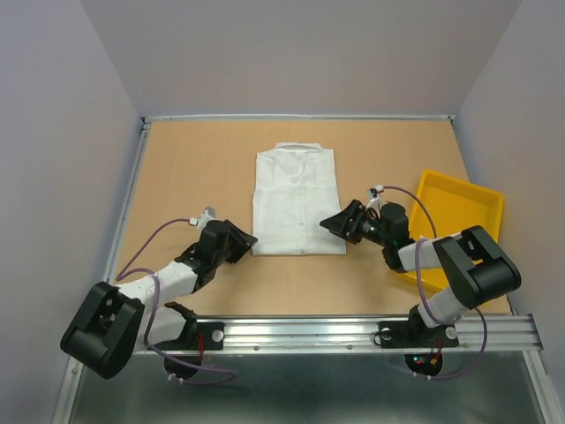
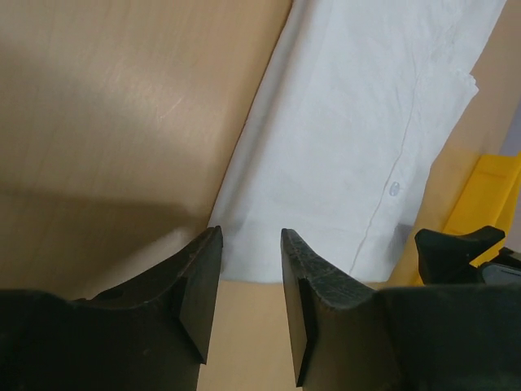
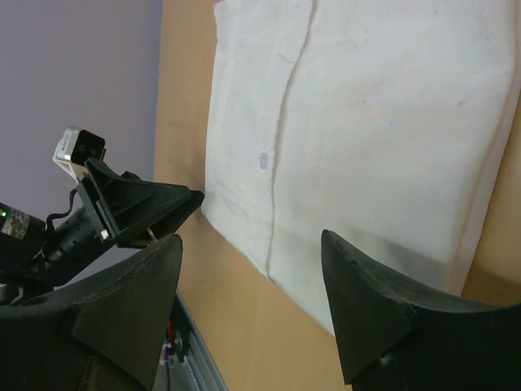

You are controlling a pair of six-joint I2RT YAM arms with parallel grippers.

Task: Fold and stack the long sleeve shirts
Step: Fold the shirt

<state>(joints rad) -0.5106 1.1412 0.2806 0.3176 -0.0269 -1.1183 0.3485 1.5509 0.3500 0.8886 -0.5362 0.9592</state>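
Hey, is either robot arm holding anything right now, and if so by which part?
Nothing is held. The left gripper and right gripper are both open and empty, close to the folded shirt.

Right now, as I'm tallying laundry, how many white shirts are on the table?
1: a folded white shirt lies in the middle of the table, left of the yellow tray. Another could hide beneath it.

Bare counter (image 1: 194, 177) left of and behind folded shirt (image 1: 297, 201): open for passage. Lane between shirt and yellow tray (image 1: 455, 212): occupied by right pincer (image 1: 340, 223). Near left shirt corner: left pincer (image 1: 238, 240) just beside. Walls (image 1: 309, 53) enclosing three sides.
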